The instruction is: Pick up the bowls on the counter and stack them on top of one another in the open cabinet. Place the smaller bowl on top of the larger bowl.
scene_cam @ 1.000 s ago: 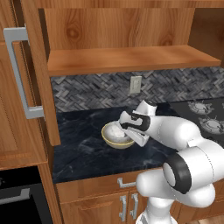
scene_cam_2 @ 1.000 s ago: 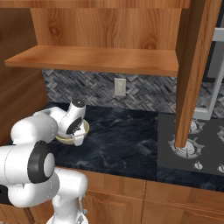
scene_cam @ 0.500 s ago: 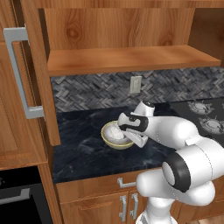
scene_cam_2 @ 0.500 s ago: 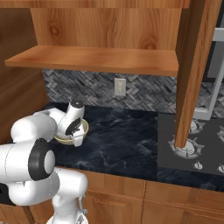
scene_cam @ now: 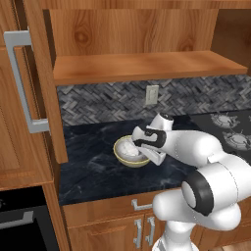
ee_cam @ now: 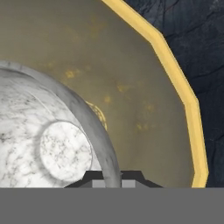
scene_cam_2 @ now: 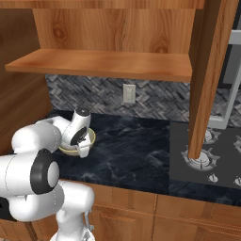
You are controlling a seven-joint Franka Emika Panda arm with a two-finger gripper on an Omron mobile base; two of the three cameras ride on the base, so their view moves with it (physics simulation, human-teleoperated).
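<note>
The smaller bowl (ee_cam: 48,131) is shown nested in the larger bowl (ee_cam: 144,87), both resting on the counter (scene_cam: 93,166) directly below the end effector (scene_cam: 147,153), whose jaws are pinched on the smaller bowl's rim. A steady vertical lift toward the open cabinet (scene_cam: 147,68) overhead is advised.

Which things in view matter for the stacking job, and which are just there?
Job:
- small white bowl, sitting inside the tan bowl
- counter
- open cabinet shelf
- gripper, shut on the small white bowl's rim

Just there:
- stove
- wall outlet
- drawers
</note>
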